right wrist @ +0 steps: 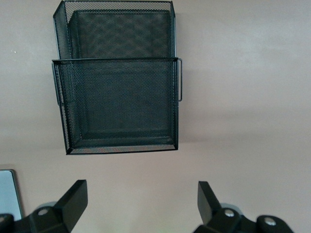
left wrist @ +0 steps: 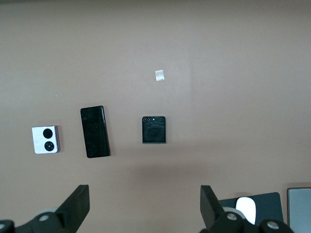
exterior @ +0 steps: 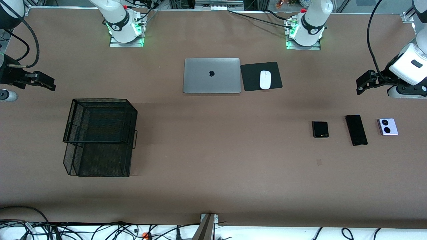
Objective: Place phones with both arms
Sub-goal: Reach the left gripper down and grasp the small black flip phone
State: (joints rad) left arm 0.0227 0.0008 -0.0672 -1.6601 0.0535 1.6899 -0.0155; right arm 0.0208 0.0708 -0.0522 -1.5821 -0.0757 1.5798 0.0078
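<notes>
Three phones lie in a row on the brown table toward the left arm's end: a small squarish black phone [exterior: 320, 129], a long slim black slab [exterior: 356, 130] and a lavender phone [exterior: 387, 126] with two black circles. The left wrist view shows them too: the black phone [left wrist: 154, 129], the slab [left wrist: 95, 131], the lavender phone [left wrist: 45, 140]. My left gripper [exterior: 362, 85] [left wrist: 145, 194] is open and empty, up over bare table at the left arm's end. My right gripper [exterior: 50, 85] [right wrist: 141, 190] is open and empty, over bare table at the right arm's end.
A black two-tier mesh tray [exterior: 100, 99] [right wrist: 114, 59] stands toward the right arm's end. A closed silver laptop [exterior: 211, 75] and a white mouse [exterior: 265, 80] on a black pad [exterior: 253, 78] lie mid-table near the bases. A small tape patch [exterior: 319, 162] lies nearer the front camera than the black phone.
</notes>
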